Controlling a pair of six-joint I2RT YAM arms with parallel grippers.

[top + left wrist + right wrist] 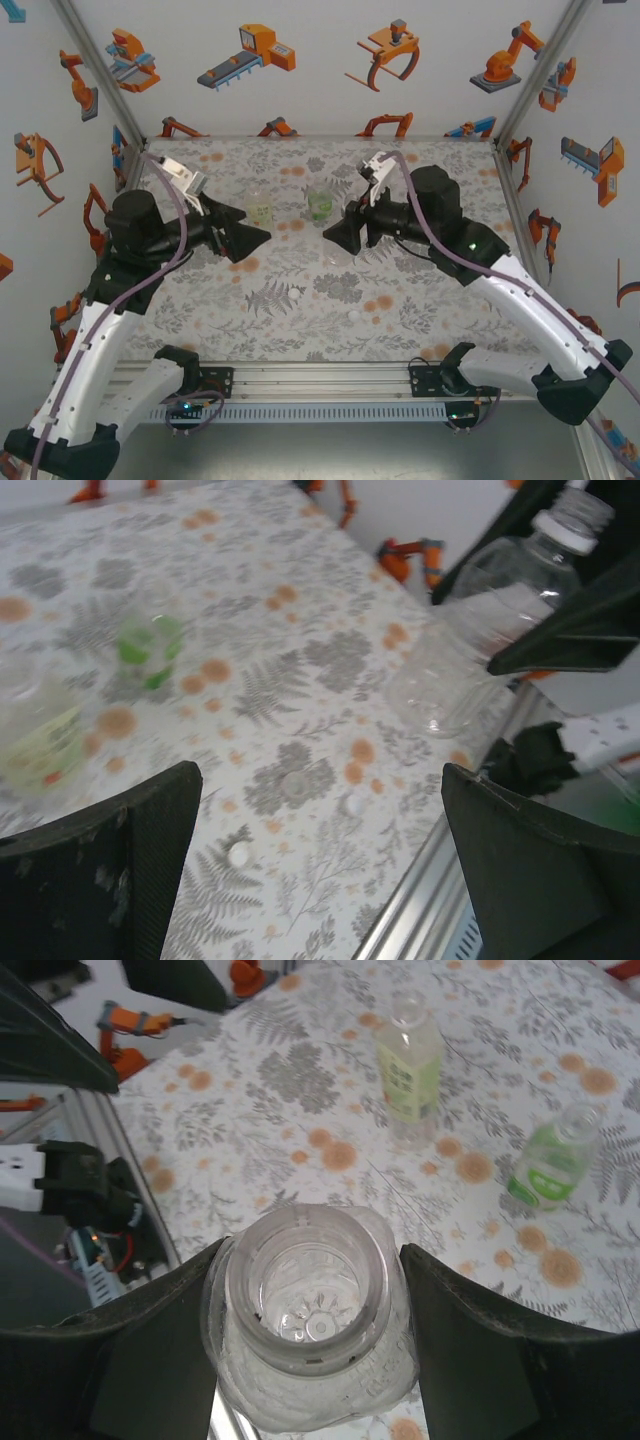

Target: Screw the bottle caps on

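Right wrist view: the colourless bottle (318,1360) is held clamped in the right gripper (310,1255), its neck open and uncapped.
The left gripper (320,775) is spread wide and empty. One of the bottle caps (238,854), lying loose on the near part of the table (300,680), should be picked up by its rim, seated squarely on the held neck, and only then turned, so the thread is not crossed. The yellow-green bottle (408,1060) and green bottle (555,1155) are stood farther back.

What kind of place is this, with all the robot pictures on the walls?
Most likely a robot test booth in a lab: a left arm and a right arm bolted to a metal rail, walls printed with cartoon robots, and a patterned table holding small bottles.
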